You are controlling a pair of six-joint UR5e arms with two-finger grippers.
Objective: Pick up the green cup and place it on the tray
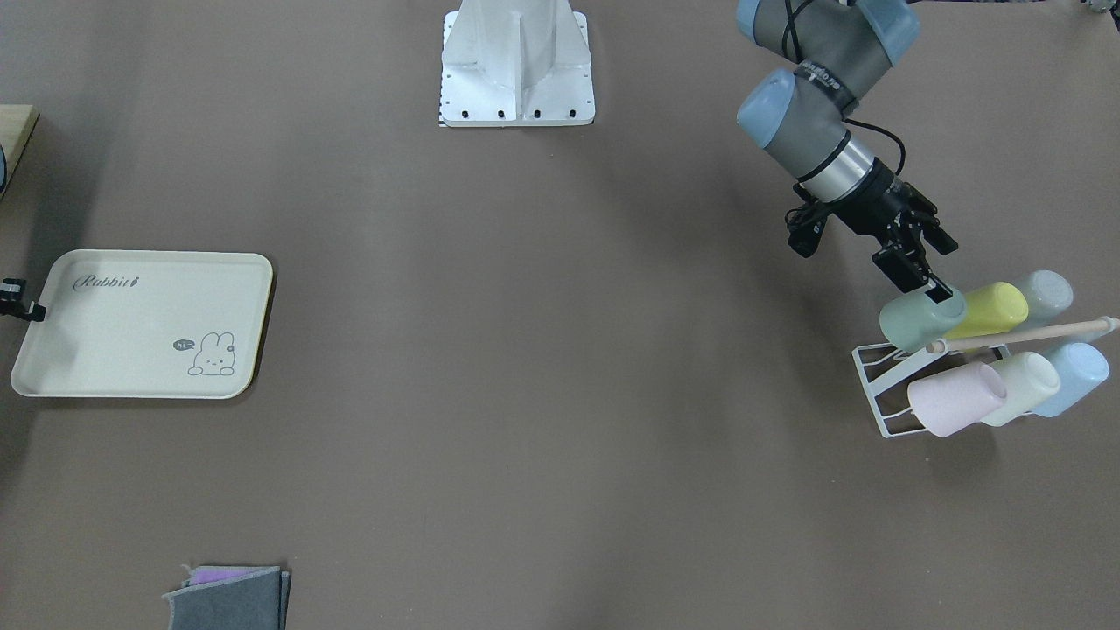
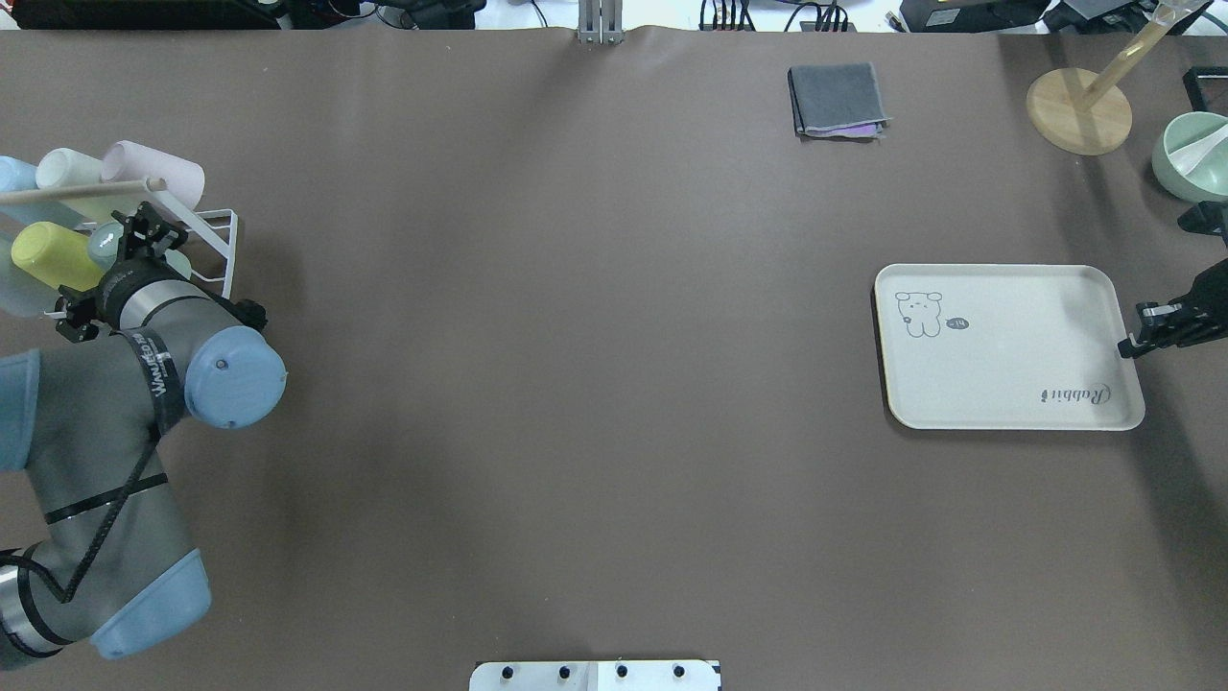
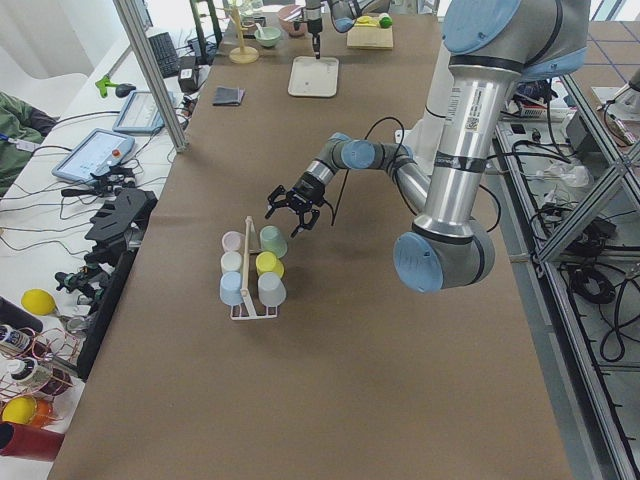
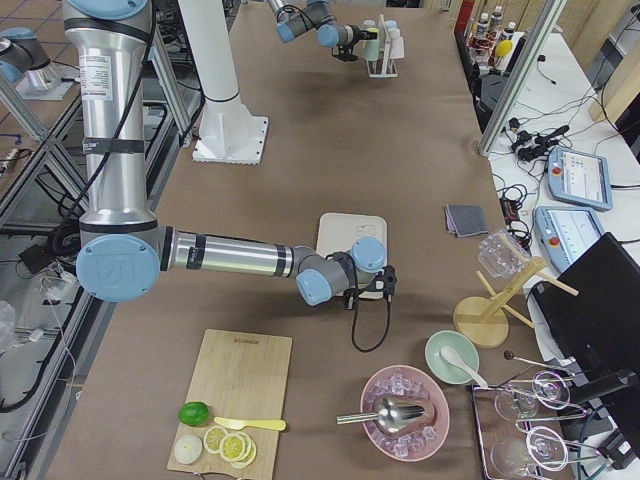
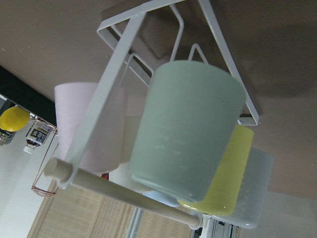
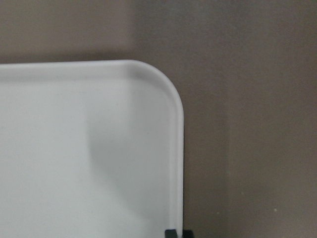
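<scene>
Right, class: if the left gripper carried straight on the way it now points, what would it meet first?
The green cup, tilted on the white rack. The left gripper points right at it; its fingers look to be still short of the cup, though depth is unclear.

Brown-covered table (image 2: 576,288) under even light — aluminium post (image 3: 150,70), cluttered white side bench (image 3: 40,150), tiled floor (image 3: 612,35)
</scene>
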